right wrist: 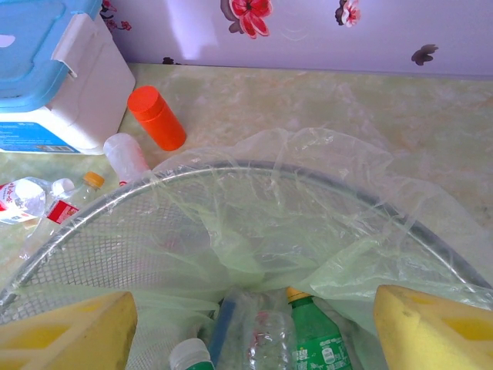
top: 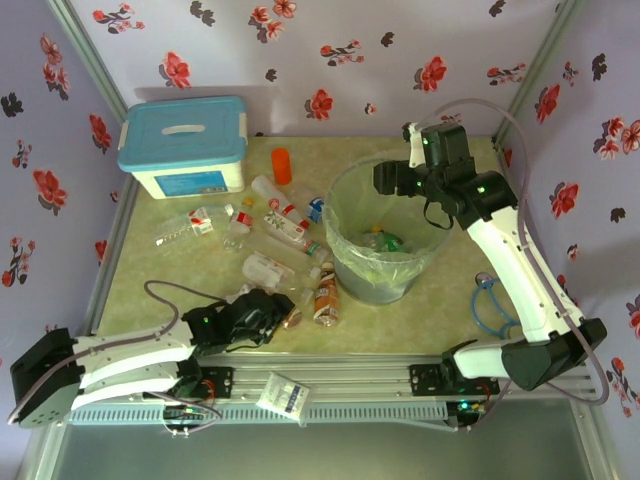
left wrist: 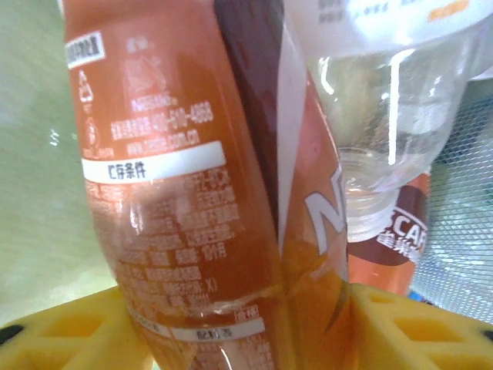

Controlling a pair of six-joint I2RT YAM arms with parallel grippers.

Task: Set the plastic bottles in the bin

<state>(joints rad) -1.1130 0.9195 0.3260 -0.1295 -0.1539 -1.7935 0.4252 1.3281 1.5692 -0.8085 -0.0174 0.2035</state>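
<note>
Left gripper is closing on the Nescafé bottle between its pads. Then lift straight, clear of the touching clear bottle. Right gripper is wide open, empty, over the bin.

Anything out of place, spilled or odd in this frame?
One thing: a small white packet with blue print lies tilted on the metal rail between the arm bases, off the table and apart from the scattered plastic bottles. The bin stands upright, its liner looks intact, and no spill shows.
</note>
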